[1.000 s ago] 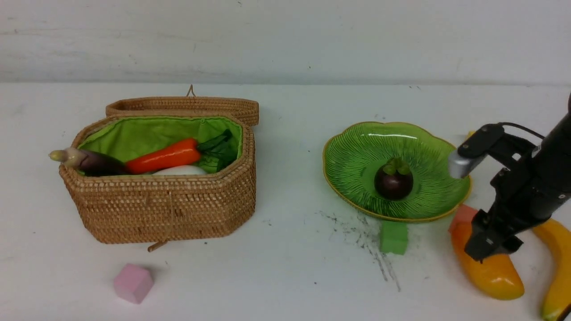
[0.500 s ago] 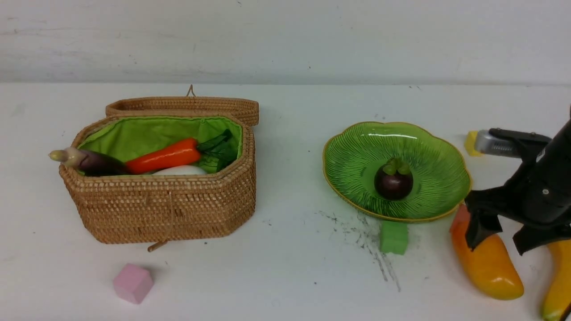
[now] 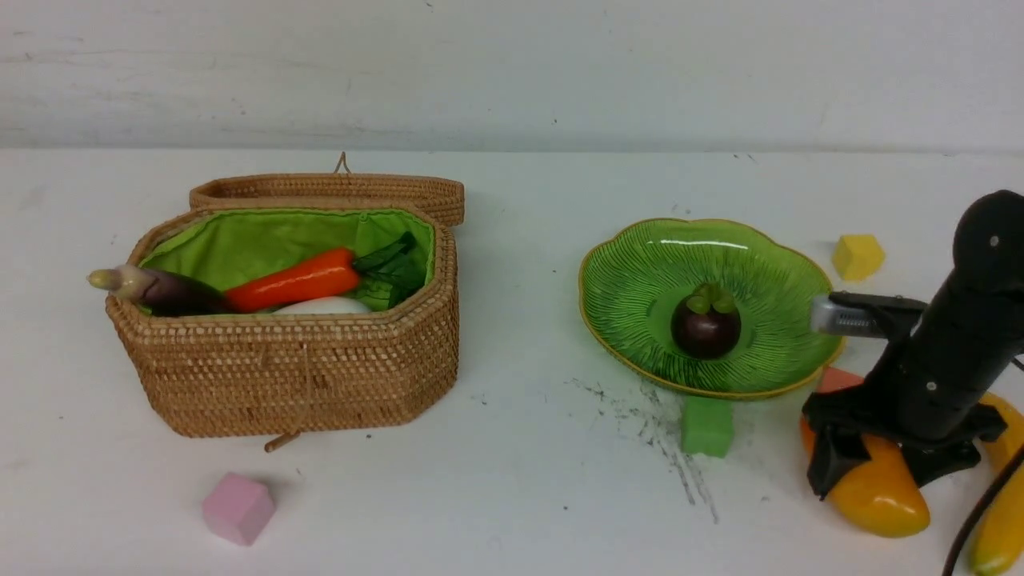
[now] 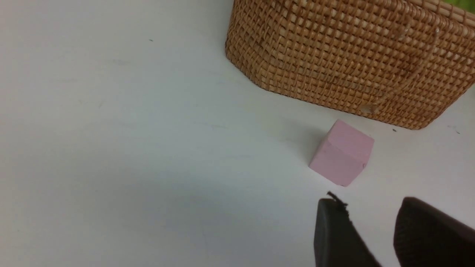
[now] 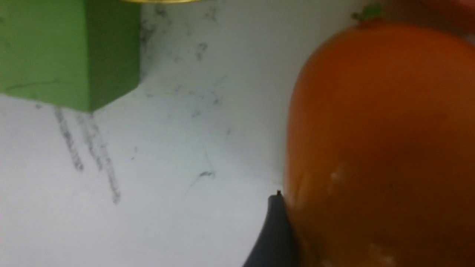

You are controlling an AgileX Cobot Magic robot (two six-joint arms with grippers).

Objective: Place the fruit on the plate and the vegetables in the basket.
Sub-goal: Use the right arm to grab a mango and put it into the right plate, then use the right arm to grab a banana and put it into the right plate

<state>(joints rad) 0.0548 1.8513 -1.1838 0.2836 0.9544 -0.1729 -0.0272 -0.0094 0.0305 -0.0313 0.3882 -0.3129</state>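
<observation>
The right gripper (image 3: 888, 468), a black two-fingered claw, stands straddling the orange-yellow oval mango (image 3: 876, 488), which lies on the white table (image 3: 520, 480) at about 4 o'clock from the dish. The mango's long axis runs from 11 o'clock to 5 o'clock in the front view, and the jaws sit spread across its width; one dark finger (image 5: 274, 230) rests just against its skin, the other is hidden (so whether they have bitten yet I cannot tell). The right arm is plainly the nearer one. A long yellow banana (image 3: 996, 528) lies just beside the mango at 3 o'clock.

The left gripper (image 4: 371, 233) hangs near a pink foam cube (image 4: 342, 152), fingers a little apart, holding nothing.

The glossy green ribbed plate with gold-edged scalloped rim (image 3: 632, 272) holds only the round dark-purple mangosteen (image 3: 706, 324). The octagonal woven wicker basket with green lining (image 3: 296, 376), lid back, holds an orange carrot (image 3: 294, 280), a dark-purple eggplant (image 3: 164, 292), a white radish (image 3: 324, 305) and dark leaves. A green foam cube (image 3: 707, 426) touches the plate's near rim.
</observation>
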